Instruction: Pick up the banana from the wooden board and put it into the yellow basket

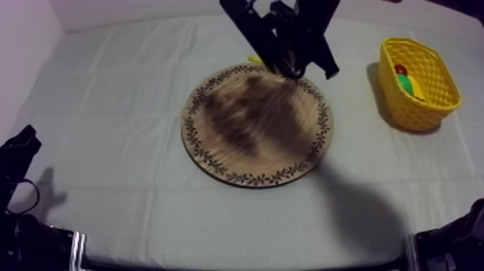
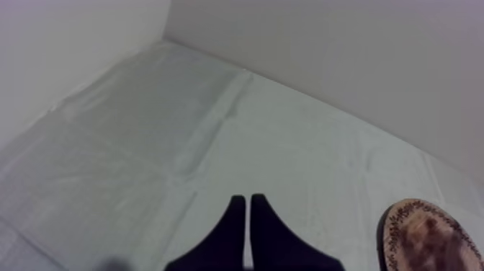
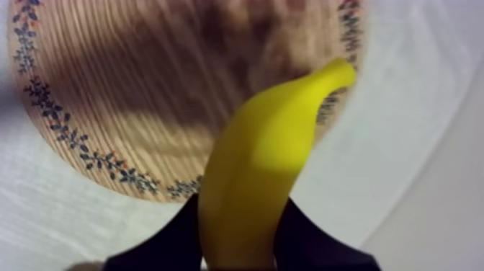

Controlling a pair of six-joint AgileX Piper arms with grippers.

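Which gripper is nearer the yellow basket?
Right. The right gripper holds the banana over the wooden board's rim, short of the yellow basket; the left gripper sits left of the board.

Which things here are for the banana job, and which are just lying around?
For the job: banana in the right pincer; wooden board; yellow basket.
Just lying about: small red fruit and green fruit in the basket; left pincer, shut.

Yellow banana (image 3: 259,180); brown wooden board (image 1: 252,133), dark leafy rim pattern; yellow latticed basket (image 1: 420,114) at three o'clock; grey-white cloth (image 1: 108,108).
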